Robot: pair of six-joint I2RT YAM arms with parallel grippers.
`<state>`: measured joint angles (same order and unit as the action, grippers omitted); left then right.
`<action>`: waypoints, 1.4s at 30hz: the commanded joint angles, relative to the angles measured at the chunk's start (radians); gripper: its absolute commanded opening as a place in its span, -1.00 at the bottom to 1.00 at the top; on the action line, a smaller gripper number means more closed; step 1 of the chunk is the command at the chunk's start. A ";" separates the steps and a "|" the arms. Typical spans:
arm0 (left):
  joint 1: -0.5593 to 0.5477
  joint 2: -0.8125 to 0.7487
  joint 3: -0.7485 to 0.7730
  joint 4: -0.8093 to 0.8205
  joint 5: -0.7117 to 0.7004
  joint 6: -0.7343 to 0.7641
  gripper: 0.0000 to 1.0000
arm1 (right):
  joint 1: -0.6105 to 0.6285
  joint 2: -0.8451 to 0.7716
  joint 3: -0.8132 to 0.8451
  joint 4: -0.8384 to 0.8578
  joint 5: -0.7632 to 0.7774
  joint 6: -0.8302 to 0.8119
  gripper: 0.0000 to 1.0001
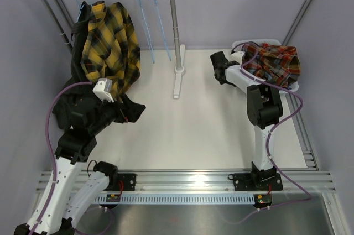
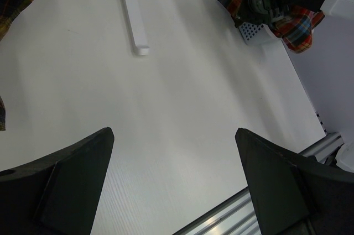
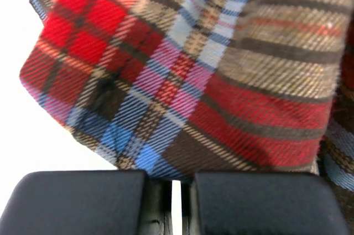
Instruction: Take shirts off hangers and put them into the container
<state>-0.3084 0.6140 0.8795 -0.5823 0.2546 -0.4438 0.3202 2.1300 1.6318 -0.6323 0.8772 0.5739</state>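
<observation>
my right gripper (image 3: 176, 182) pressed together, nothing visibly pinched, tips at red plaid shirt (image 3: 221, 108), shirt heaped in container (image 2: 250, 31) upper right of top view, my left gripper (image 2: 174, 141) spread wide, empty, above table (image 2: 182, 80)

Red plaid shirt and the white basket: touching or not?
Touching. The left wrist view shows the red plaid shirt draped over the perforated wall of the basket. The top view shows it heaped inside.
</observation>
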 commanded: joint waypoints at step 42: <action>-0.005 0.032 0.061 0.018 0.012 -0.001 0.98 | -0.460 0.118 0.370 -0.192 -0.715 -0.092 -0.52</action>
<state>-0.3092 0.6563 0.8909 -0.5838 0.2546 -0.4450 -0.1314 2.2894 2.0338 -0.7719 0.2024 0.5228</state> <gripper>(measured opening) 0.988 0.190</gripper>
